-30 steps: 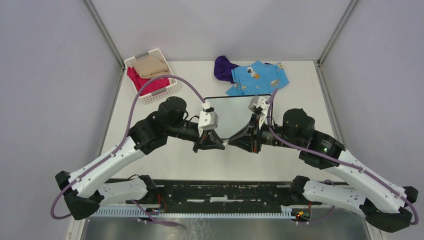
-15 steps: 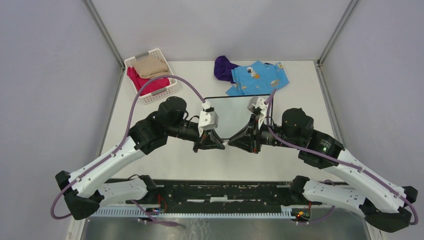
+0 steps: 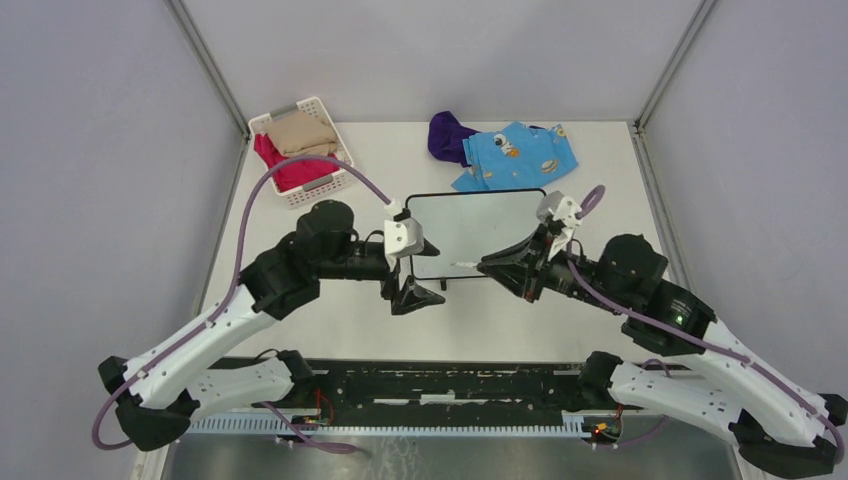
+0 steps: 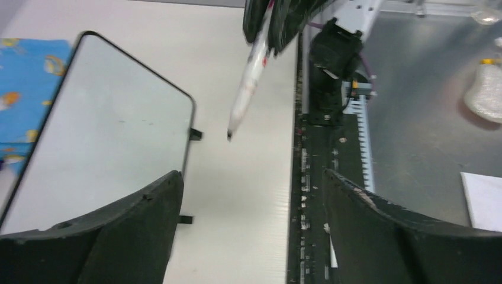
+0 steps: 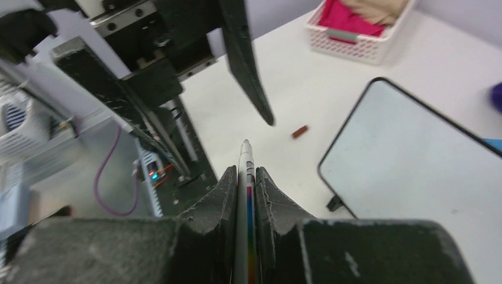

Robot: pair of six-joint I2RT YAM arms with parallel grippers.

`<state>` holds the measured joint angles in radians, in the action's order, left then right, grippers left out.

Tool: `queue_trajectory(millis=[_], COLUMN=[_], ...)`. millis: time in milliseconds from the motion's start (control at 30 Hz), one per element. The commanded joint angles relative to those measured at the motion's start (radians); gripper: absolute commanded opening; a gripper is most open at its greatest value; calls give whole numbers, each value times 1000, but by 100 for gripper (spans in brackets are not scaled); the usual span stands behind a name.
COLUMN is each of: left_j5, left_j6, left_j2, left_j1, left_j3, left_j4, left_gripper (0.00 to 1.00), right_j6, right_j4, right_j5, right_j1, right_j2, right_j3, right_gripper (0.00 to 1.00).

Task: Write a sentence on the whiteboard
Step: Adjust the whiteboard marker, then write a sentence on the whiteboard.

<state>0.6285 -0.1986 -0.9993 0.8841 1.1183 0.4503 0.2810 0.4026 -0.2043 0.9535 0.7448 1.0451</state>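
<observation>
While the white slatted basket (image 3: 300, 150) of folded cloth sits at the far left of the table (image 3: 620, 210), well apart from the work, the left gripper (image 3: 415, 293) hangs just off the near left corner of the whiteboard (image 3: 475, 225). Its jaws are spread wide with nothing between them. Between it and the whiteboard a small reddish cap (image 5: 301, 131) lies on the table, likely the marker's own.

The marker (image 4: 248, 89) is bare-tipped. Its long axis runs left to right, roughly along the whiteboard's near edge, with the tip aimed at the left gripper. Both wrist views put that tip above bare table just outside the black frame, not over the white face.

The whiteboard lies at mid-table, flat as far as I can tell, its long side left to right. It is beyond the tip, on the side away from the arm bases. Its face looks blank; no writing shows.

The right gripper (image 3: 497, 265) is clamped on the marker's barrel, so I judge this arm the one to write. It would need to carry the tip away from the bases and down onto the face. The left gripper is the nearest thing that could get in the way.

A purple cloth (image 3: 447, 135) and a blue patterned cloth (image 3: 520, 155) lie past the far edge, the blue one right against it.
</observation>
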Motion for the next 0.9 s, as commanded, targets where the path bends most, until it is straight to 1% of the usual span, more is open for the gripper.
queue_trajectory(millis=[0,100,133,167,233,300,333,500,700,867], left_j5=[-239,-365,-405,-444,-538,-601,-621,-714,-853,-1000], left_j6=[62,97,108,118,141,160,169,195,289,371], left_j2=[110,155,166,170,173,182,190,219,201,124], left_j1=[6,6,6,6,5,6,5,6,4,-4], left_j3=[-61,-127,-144,-155,-171,-191,-203,-257,-294,-242], left_j4=[-137,-198,-211,-220,-224,-237,-244,-287,-340,-311], left_gripper=[99,100,100,100,100,100,100,100,100,100], right_j6=[-53,-87,-97,-117,-141,-148,-146,-184,-258,-271], right_j4=[-89,-131,-152,-181,-305,-448,-485,-518,-619,-628], right_j5=[326,501,536,554,565,572,589,676,751,782], right_j1=[-3,-2,-2,-3,-2,-3,-2,-4,-2,15], right_j2=[-92,-129,-139,-150,-204,-256,-265,-220,-187,-103], right_j3=[-60,-148,-183,-210,-296,-380,-403,-410,-460,-413], right_gripper=[0,0,0,0,0,0,0,0,0,0])
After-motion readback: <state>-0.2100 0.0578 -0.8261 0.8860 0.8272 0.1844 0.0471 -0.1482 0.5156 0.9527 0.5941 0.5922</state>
